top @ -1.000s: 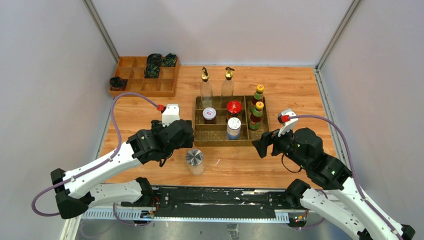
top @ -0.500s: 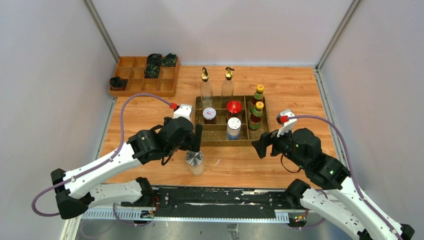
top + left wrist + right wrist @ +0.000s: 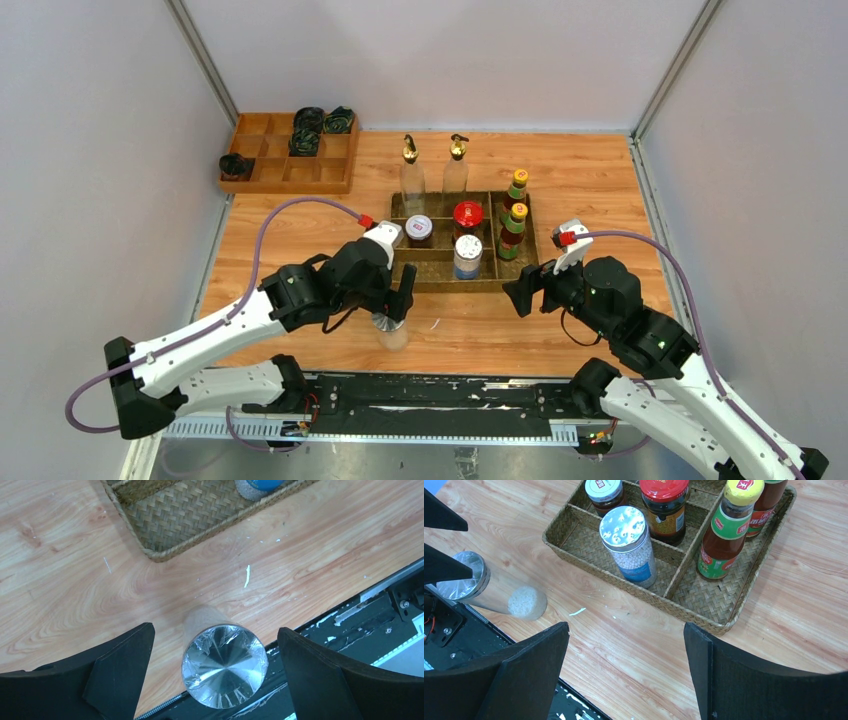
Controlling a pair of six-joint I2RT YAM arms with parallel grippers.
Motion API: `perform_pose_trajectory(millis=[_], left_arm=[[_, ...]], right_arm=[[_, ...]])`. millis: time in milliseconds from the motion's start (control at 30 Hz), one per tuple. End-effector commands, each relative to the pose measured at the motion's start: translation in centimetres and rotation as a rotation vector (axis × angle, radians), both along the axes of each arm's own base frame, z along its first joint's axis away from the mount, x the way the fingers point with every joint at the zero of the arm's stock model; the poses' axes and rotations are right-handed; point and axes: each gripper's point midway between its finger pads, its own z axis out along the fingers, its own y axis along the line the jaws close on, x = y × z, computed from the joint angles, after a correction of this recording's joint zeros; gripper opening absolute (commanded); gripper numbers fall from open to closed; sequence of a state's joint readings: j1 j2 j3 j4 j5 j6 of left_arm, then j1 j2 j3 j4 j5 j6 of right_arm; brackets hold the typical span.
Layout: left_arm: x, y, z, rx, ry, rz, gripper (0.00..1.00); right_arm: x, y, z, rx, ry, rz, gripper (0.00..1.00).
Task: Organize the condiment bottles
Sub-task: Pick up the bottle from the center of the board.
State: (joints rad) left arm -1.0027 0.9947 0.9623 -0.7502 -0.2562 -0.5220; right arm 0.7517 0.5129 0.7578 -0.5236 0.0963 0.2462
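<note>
Five bottles [image 3: 513, 230] are seated in the woven tray [image 3: 470, 286], with two gold-spouted bottles [image 3: 411, 172] at its 12 o'clock edge. One silver-lidded shaker [image 3: 224, 665] is left outside at 7 o'clock, straddled but not gripped by the wide-open left gripper [image 3: 216, 645]; the right gripper [image 3: 625, 627] is spread, empty.

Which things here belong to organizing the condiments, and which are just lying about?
Job: woven tray, gold-spouted bottles, sauce bottles, red-lidded jar, white-lidded jar, stowed shaker, loose shaker.
Lying about: wooden box, cloth bundles.
</note>
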Motion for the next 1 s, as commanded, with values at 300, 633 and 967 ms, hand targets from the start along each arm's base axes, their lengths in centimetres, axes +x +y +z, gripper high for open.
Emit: perform_pose_trajectory(millis=[300, 633, 967], left_arm=[[-0.9, 0.2, -1.4, 0.018, 0.039, -0.038, 0.97], [-1.8, 0.4, -3.1, 0.065, 0.095, -0.050, 0.94], [-2.5, 0.5, -4.0, 0.123, 0.073, -0.057, 0.93]], right_arm=[[0.1, 0.2, -0.2, 0.011, 0.003, 0.003, 0.91], [0.1, 0.2, -0.4, 0.011, 0.007, 0.002, 0.91], [0.1, 0.4, -0.7, 0.016, 0.015, 0.004, 0.91]])
